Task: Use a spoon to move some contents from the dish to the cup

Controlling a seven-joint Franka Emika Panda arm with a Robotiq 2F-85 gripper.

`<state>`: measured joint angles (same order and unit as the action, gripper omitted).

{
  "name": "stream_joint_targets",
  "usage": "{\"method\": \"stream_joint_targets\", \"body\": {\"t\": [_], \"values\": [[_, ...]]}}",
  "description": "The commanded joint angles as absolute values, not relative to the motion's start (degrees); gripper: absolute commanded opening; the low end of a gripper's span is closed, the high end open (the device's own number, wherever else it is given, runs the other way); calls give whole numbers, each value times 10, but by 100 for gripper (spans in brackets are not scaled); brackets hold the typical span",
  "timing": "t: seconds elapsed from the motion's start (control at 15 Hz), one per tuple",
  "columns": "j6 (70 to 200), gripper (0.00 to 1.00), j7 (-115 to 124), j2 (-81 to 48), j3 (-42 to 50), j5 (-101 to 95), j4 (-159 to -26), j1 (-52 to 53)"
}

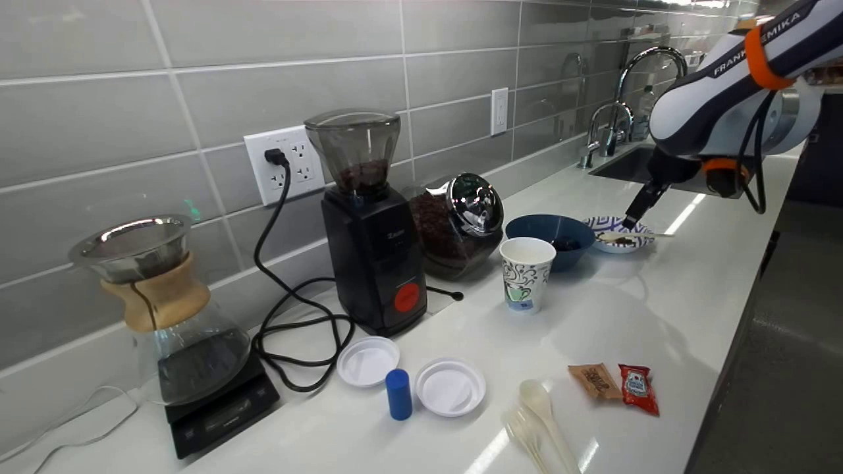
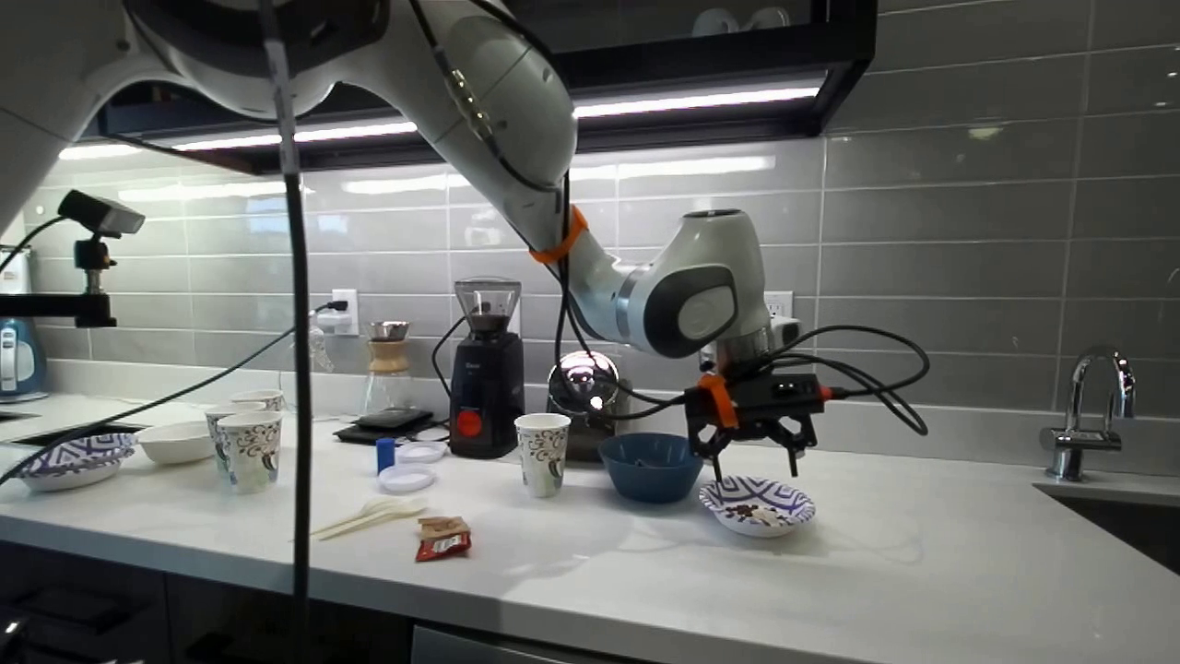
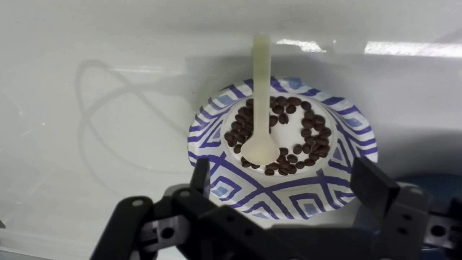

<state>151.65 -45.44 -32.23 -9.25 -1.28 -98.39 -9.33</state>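
Holding nothing, my jaws are spread wide above the patterned dish (image 3: 267, 189). I see the pale spoon (image 3: 261, 104) lying in it, its bowl end among the coffee beans (image 3: 319, 120) and its handle reaching out over the rim. In both exterior views the cup (image 1: 527, 273) stands upright on the counter (image 2: 876, 572), near the blue bowl (image 2: 650, 475), apart from the dish.
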Motion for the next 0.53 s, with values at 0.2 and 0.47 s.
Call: {"method": "stream_joint_targets", "body": {"t": [0.2, 0.47], "values": [[1522, 62, -496, -333, -125, 35, -981, -130], [1522, 51, -509, -336, -128, 50, -982, -142]]}}
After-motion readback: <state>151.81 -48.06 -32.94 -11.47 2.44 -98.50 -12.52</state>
